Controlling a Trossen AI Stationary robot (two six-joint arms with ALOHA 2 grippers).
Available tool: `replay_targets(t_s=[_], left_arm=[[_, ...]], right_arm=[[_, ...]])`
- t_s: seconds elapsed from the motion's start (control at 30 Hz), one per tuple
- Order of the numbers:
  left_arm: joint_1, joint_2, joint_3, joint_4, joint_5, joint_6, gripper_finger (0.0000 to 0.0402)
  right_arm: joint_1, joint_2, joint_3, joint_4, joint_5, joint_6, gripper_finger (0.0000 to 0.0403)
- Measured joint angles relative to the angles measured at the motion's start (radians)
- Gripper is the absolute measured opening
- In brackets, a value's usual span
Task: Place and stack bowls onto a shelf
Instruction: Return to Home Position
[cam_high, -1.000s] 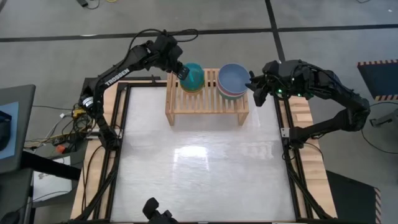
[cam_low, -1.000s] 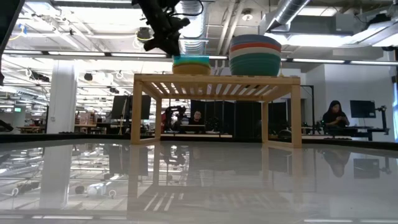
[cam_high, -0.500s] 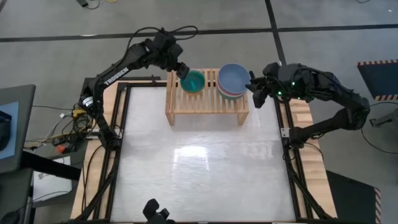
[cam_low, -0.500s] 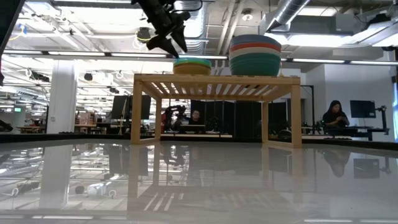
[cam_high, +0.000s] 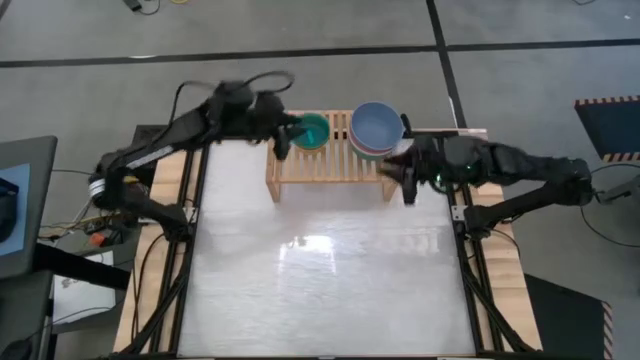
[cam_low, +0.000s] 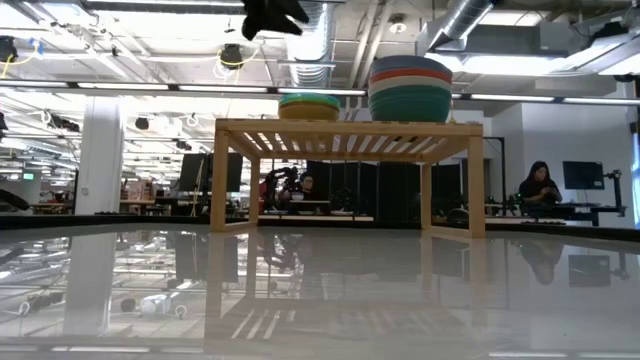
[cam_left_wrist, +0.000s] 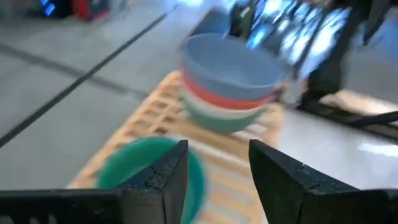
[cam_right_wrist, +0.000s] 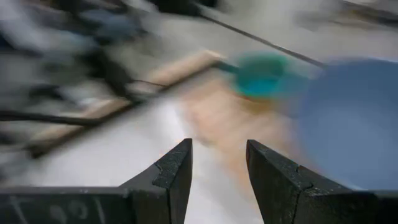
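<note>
**Open workshop hall, seen at table height**

A broad white square pillar (cam_low: 100, 165) stands far back in the hall. Long bright ceiling strip lights (cam_low: 150, 87) run just above it. Well to its right are silver round ceiling ducts (cam_low: 462, 15), a dark flat monitor (cam_low: 582, 175) and a seated person (cam_low: 540, 186).

You're working in a big open robotics lab, not a home or a shop. Overhead run bare silver ducts (cam_low: 470, 20) and long strip lights (cam_low: 150, 88). A white column (cam_low: 100, 150) stands in a wide hall, where a person (cam_low: 540, 185) is at a monitor (cam_low: 582, 175). Your desk (cam_high: 320, 290) is a framed rig on a grey concrete floor (cam_high: 100, 40) marked with black lines (cam_high: 300, 52). A hazard-edged mat (cam_high: 608, 128) lies to one side and loose cables (cam_high: 115, 200) to the other.
</note>
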Motion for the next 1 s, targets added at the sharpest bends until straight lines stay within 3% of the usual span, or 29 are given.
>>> replay_targets(t_s=[0.1,0.2,0.27,0.37,0.5,0.63,0.73,0.9,1.0], left_arm=[[-0.05,-0.152,-0.237,0.233,0.041,-0.053,0.0142],[-0.117,-0.314,-0.433,0.421,0.051,-0.092,0.013],[-0.16,-0.411,-0.509,0.463,0.011,-0.084,0.0122],[-0.205,-0.529,-0.56,0.399,-0.104,-0.023,0.0109],[-0.22,-0.626,-0.606,0.244,-0.084,0.02,0.0089],[-0.261,-0.708,-0.692,0.205,-0.069,0.003,0.0044],[-0.307,-0.796,-0.836,0.293,-0.092,0.004,0.0008],[-0.376,-0.914,-1.079,0.612,-0.095,-0.069,0.0007],[-0.384,-0.945,-1.144,0.577,-0.173,0.03,0.0007]], right_arm=[[0.062,-0.021,-0.109,0.293,-0.149,-0.073,0.0175],[0.117,-0.004,-0.175,0.502,-0.182,-0.152,0.0174],[0.126,0.017,-0.181,0.496,-0.163,-0.143,0.0166],[0.121,0.059,-0.183,0.454,-0.163,-0.149,0.0143],[0.1,0.074,-0.185,0.468,-0.229,-0.319,0.0091],[0.074,0.009,-0.192,0.388,-0.248,-0.363,0.0022],[0.06,-0.09,-0.257,0.369,-0.247,-0.383,0.0019],[0.064,-0.267,-0.455,0.57,-0.263,-0.401,0.0018],[0.068,-0.35,-0.58,0.667,-0.334,-0.42,0.0018]])
